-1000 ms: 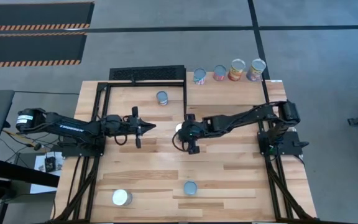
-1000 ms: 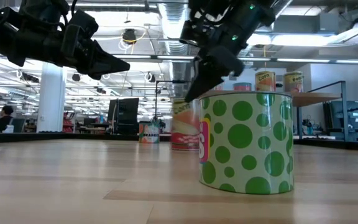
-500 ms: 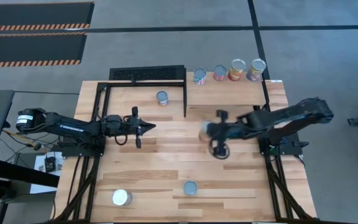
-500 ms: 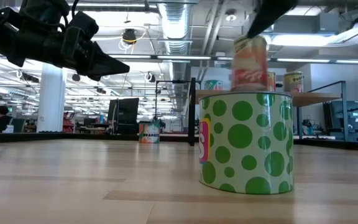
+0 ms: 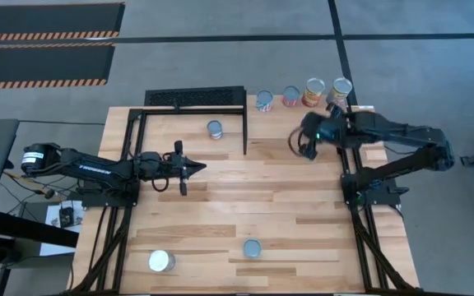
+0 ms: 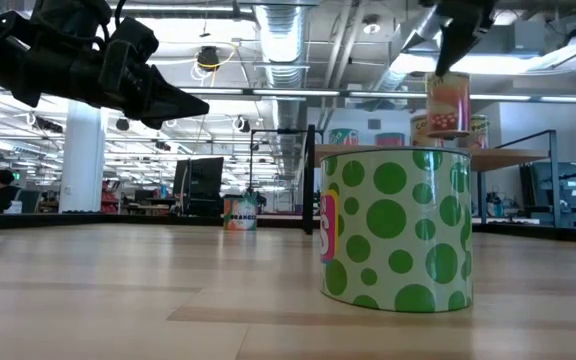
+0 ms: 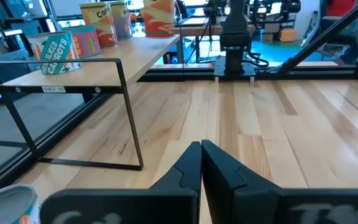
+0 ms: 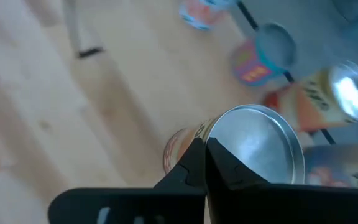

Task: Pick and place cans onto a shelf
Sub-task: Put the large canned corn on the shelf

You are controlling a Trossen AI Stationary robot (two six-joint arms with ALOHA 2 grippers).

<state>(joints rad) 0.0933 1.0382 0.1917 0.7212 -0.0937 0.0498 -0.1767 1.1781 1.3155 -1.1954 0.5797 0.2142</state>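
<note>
At the left of the high view, the left claw [image 5: 196,168] hangs over the middle-left of the table [image 5: 220,205], its two fingers pressed together with nothing between them; its own wrist view shows the same closed tips [image 7: 201,163] pointing across bare wood. In the lower left of the high view a white-topped can [image 5: 161,261] stands near the table's front edge, and to its right, at lower centre, stands a second can [image 5: 253,248]. In the low view, a green-dotted can [image 6: 396,228] fills the foreground, upright on the wood. Higher in the high view, a lone can [image 5: 214,128] stands on the table inside the black frame [image 5: 194,98]. To the right of it, the shelf [image 5: 274,122] carries four cans in a row along its far edge [image 5: 263,100] [image 5: 290,96] [image 5: 313,92] [image 5: 340,90]. Just in front of that row, in the upper right of the high view, the right claw [image 5: 307,141] hovers. Its fingers are clamped nearly together on the rim of a silver-topped can [image 8: 260,146]. In the low view that lifted can [image 6: 448,100] hangs upright in the air, above the shelf board and beside the cans there.
</note>
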